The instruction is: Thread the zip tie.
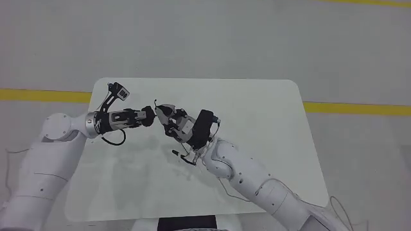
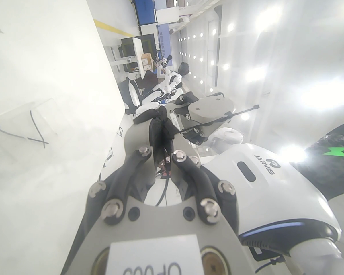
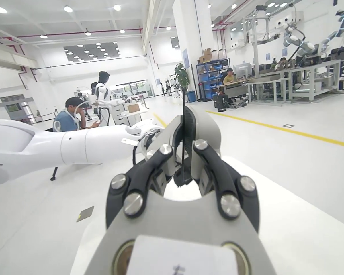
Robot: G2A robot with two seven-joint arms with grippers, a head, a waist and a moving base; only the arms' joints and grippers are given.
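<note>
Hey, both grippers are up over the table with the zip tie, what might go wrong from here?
One: the zip tie is a thin strip pinched in the right gripper, so it may twist or slip while being fed. Two: the left gripper sits very close to the right one, so their fingertips might collide during alignment.

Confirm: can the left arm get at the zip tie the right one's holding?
Probably yes. The right gripper holds the tie in the air, head end sticking out free; the left gripper sits right beside it with nothing between. Its fingers are shut, so they'd need to open first.
</note>
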